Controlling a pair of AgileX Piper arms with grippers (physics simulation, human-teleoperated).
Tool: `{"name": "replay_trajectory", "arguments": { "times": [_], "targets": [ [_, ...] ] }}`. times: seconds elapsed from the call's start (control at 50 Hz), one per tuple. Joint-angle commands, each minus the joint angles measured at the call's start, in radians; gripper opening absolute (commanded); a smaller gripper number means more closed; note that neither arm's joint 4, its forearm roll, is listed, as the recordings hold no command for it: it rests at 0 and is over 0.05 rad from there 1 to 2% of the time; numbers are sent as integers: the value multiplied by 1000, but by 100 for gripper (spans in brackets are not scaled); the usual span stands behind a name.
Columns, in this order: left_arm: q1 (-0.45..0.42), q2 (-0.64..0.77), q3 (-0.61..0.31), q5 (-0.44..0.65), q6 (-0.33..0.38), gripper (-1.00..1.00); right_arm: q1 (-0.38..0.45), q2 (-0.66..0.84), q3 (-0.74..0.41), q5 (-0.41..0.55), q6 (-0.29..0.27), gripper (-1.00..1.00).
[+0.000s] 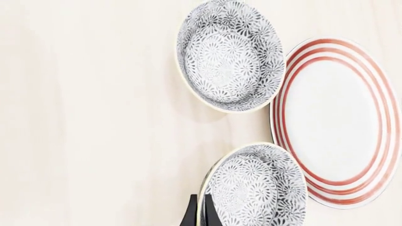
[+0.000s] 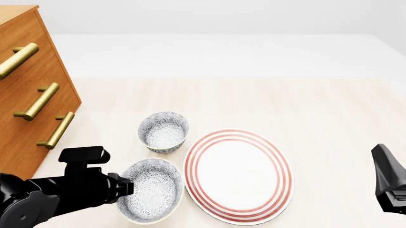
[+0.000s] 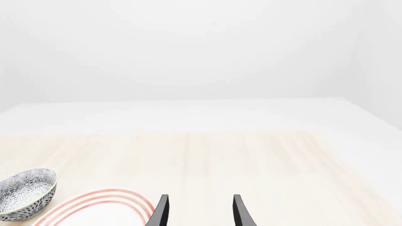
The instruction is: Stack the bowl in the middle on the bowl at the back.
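Here the left gripper (image 1: 201,214) pinches the rim of the bowl in the middle (image 2: 151,196); the right gripper (image 3: 198,212) is spread, holding nothing.

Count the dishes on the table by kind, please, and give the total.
Grey floral bowls: 2, the bowl in the middle, with the left gripper closed on its rim, and the bowl at the back.
Red-ringed plates: 1, the plate.
Total: 3 dishes.
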Motion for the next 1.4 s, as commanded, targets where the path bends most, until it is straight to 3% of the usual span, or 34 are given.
{"name": "replay_trajectory", "arguments": {
  "times": [0.02, 0.46, 0.8, 1.06, 1.4],
  "targets": [
    [17, -65, -12, 70, 22, -100, 1, 0, -1, 0, -3, 100],
    [-19, -400, -141, 451, 7, -100, 3, -2, -1, 0, -12, 100],
    [-149, -603, -336, 812, -9, -100, 3, -4, -3, -2, -17, 100],
    [-248, -645, -392, 916, -49, -100, -2, -4, -2, -1, -8, 100],
    [-421, -615, -330, 874, -110, -100, -3, -4, -5, 0, -3, 100]
  ]
}}
